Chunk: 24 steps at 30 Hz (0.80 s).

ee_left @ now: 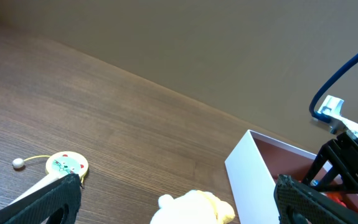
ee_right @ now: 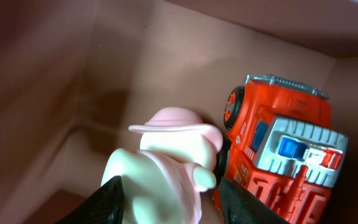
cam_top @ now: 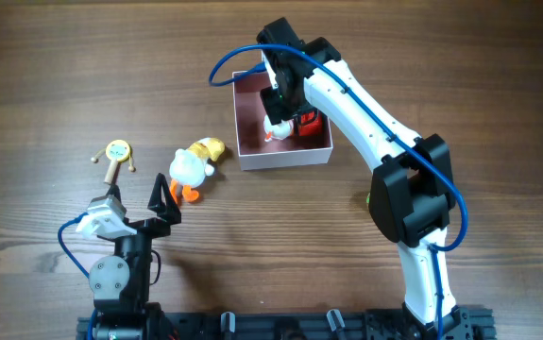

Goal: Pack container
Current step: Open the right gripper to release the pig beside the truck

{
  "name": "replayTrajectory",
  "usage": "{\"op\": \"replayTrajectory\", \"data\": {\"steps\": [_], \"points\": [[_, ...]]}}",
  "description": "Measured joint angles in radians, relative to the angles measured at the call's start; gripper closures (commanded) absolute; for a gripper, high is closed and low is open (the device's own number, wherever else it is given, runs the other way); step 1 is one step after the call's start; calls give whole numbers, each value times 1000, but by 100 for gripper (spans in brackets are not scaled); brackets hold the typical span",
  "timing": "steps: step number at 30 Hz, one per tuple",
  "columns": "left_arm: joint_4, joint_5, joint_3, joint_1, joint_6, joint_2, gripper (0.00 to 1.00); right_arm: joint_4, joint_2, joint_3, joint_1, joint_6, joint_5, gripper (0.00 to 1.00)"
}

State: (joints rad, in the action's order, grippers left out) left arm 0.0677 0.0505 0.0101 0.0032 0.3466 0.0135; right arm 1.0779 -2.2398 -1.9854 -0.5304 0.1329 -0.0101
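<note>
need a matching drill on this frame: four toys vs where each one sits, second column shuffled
Things
1. truck
2. duck
3. rattle
4. pink toy

Places
A. on the table, leftmost in the overhead view
B. in the box, between the jaws of the right gripper
C. in the box, beside the pink toy
D. on the table, between rattle and box

Pairs: 1-C, 2-D, 3-A, 4-B

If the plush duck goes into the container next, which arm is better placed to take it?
Left, probably. The left hand is open just beside the duck, while the right hand is down in the container around a pink toy.
</note>
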Motion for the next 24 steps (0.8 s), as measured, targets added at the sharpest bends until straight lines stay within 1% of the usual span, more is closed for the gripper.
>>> {"op": "replayTrajectory", "data": {"steps": [6,10,15,20,24], "points": [[0,0,0,0,0,0,0,20,0,-4,0,0,18,46],[0,0,0,0,0,0,0,66,0,-29,0,3,85,46],[0,0,0,0,0,0,0,129,0,-74,0,40,196,43],[0,0,0,0,0,0,0,144,0,-128,0,83,241,42],[0,0,0,0,0,0,0,138,4,-133,0,102,251,42]]}}
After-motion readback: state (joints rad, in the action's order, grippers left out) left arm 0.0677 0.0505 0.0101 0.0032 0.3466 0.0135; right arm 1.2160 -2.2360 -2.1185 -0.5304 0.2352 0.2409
